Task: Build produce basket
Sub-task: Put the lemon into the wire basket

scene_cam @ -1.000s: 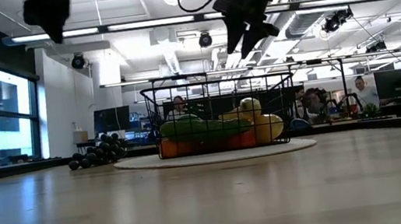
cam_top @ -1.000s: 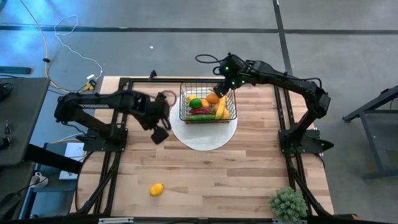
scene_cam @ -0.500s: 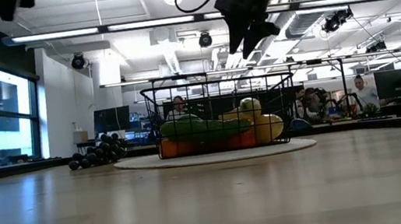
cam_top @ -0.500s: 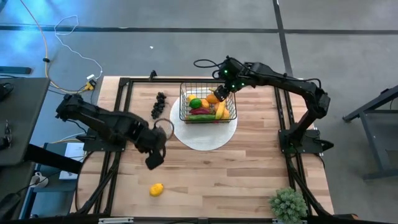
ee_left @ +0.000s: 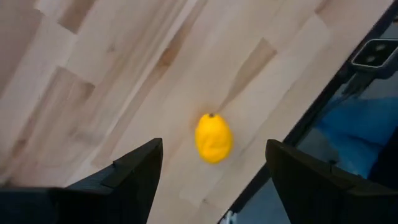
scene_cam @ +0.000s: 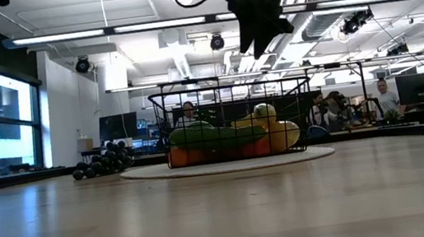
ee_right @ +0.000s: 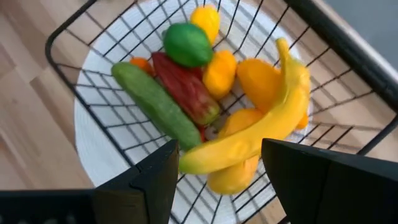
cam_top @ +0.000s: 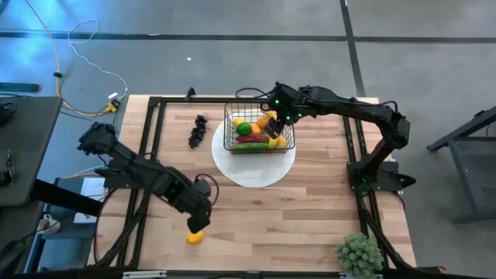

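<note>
The basket (cam_top: 259, 131) is seen standing on a flat white round disc (cam_top: 253, 169) toward the far middle of the table (cam_top: 310, 217), and it is filled with produce: a banana (ee_right: 261, 134), a long green piece (ee_right: 155, 104), a dark red piece (ee_right: 186, 87), a round green piece (ee_right: 188, 45), and several yellow and orange pieces. The right gripper (cam_top: 273, 121) is held directly above the basket's open top, its jaws half open and empty, with the banana and the orange pieces lying below the gap between them; in the low view it (scene_cam: 254, 33) is shown clear of the basket's rim. One lemon (cam_top: 194, 236) is left lying alone on the bare wood near the table's near edge, well apart from the basket. The left gripper (cam_top: 200, 221) is held well above that lemon with its jaws partly open, the lemon (ee_left: 213, 137) being framed in the gap between the two fingers and not touched by either. A bunch of dark grapes (cam_top: 198, 132) is seen on the table beside the disc, far from both sets of jaws. A bushy green plant (cam_top: 359, 253) stands at the table's near right corner.
</note>
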Robot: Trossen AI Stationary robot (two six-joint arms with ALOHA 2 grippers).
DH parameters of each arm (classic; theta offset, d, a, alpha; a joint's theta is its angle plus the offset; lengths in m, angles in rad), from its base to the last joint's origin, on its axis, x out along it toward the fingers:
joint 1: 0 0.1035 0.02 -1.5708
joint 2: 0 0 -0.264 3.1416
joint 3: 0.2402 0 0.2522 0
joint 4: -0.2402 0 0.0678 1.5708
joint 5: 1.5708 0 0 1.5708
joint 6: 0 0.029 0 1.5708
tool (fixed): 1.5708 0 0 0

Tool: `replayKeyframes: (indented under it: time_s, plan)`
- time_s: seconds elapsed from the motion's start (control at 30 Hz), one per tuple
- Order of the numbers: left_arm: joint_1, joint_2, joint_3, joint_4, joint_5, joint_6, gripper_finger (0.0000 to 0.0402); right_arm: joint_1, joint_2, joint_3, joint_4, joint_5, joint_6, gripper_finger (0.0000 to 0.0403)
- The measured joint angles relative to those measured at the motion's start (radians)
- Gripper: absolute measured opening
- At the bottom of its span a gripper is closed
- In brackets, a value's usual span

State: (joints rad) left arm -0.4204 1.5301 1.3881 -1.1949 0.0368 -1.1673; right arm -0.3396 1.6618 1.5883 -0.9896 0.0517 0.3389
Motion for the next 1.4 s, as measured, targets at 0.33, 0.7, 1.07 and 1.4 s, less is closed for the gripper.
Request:
replayKeyframes:
  time_s: [0.33, 0.7, 1.07, 1.4]
  plan:
    - [-0.102, 0.128, -0.001, 0.025, -0.001, -0.078, 0.0275, 0.057, 0.0, 0.0, -0.059, -0.002, 0.059, 0.0211]
    - [-0.151, 0.281, -0.001, 0.061, 0.019, -0.138, 0.0275, 0.113, 0.0, 0.0, -0.115, -0.003, 0.081, 0.0211]
    - [-0.164, 0.372, -0.001, 0.126, 0.049, -0.145, 0.0275, 0.133, 0.0, 0.0, -0.114, -0.003, 0.083, 0.0211]
    - [-0.164, 0.446, -0.001, 0.147, 0.07, -0.131, 0.0275, 0.133, 0.0, 0.0, -0.118, -0.002, 0.08, 0.0211]
